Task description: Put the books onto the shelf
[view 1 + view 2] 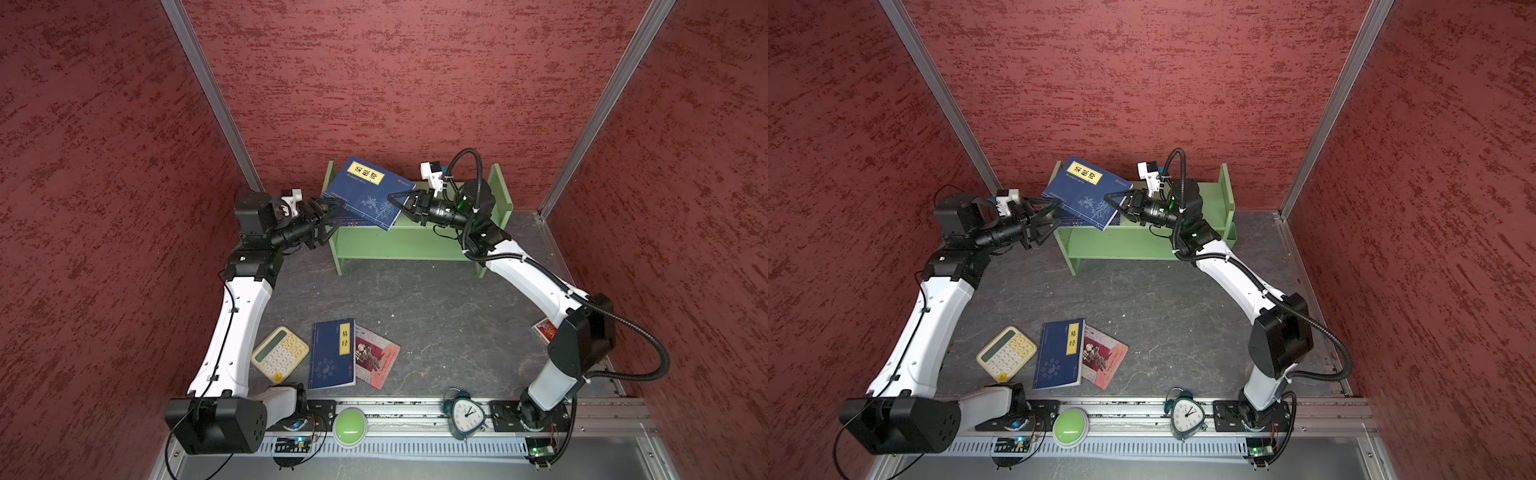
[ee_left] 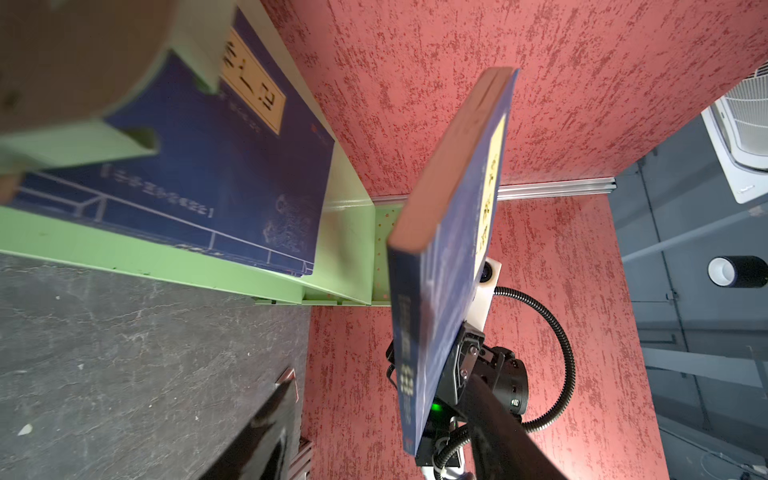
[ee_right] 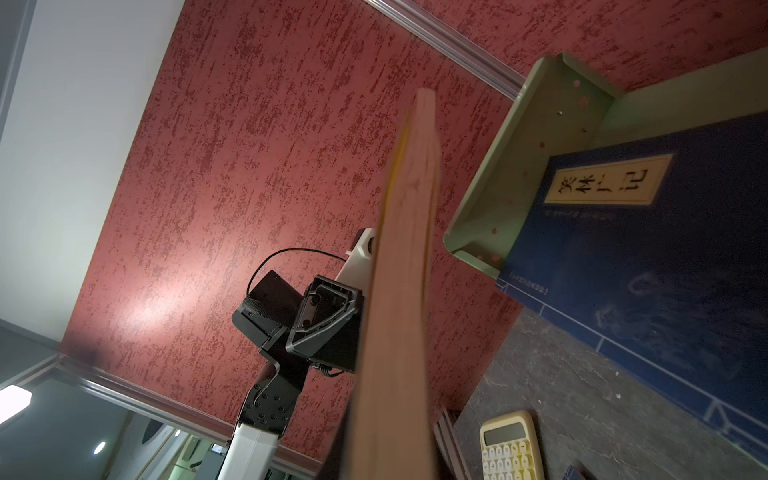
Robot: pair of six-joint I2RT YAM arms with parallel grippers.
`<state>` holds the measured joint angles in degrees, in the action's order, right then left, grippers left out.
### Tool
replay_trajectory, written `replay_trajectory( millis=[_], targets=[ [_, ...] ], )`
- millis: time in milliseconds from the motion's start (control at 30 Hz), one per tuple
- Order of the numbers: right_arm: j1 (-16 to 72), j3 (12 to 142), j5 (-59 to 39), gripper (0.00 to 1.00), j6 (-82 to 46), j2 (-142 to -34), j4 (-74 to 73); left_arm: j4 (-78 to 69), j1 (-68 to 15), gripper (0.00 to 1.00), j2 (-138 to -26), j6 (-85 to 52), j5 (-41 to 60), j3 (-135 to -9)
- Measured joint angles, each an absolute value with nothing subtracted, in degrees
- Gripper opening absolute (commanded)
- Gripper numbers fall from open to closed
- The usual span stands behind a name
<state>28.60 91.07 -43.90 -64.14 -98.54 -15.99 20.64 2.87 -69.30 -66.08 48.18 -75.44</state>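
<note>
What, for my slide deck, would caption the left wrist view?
Right gripper holds a navy book aloft by the green shelf, where a second navy book lies.

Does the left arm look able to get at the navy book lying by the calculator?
Probably yes: the left hand is open, and that book lies uncovered near the arm's base, nothing over it.

Three navy books [image 1: 365, 187], one red-pink book [image 1: 380, 359], one green shelf [image 1: 395, 249], one calculator [image 1: 280, 353], one alarm clock [image 1: 465, 417], one green button [image 1: 350, 426]
</note>
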Motion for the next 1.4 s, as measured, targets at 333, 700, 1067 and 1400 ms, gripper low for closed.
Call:
replay_trajectory(
  millis=[333, 700, 1067, 1400],
  targets=[
    [24.7, 95.1, -48.0, 0.14, -59.5, -100.9, -5.2, 23.4, 7.4, 0.66, -66.9, -65.2, 51.2, -75.4],
    [23.9, 101.0, -54.1, 0.15, -58.6, -108.5, -0.8, 22.4, 7.4, 0.67, -68.7, -65.8, 51.6, -75.4],
    [23.1, 110.2, -56.0, 0.15, -58.0, -115.2, 2.6, 21.5, 7.4, 0.68, -69.6, -66.5, 51.8, -75.4],
    [22.5, 117.3, -57.7, 0.2, -57.6, -119.9, 6.5, 20.4, 7.4, 0.68, -70.2, -67.1, 52.3, -75.7]
  ],
)
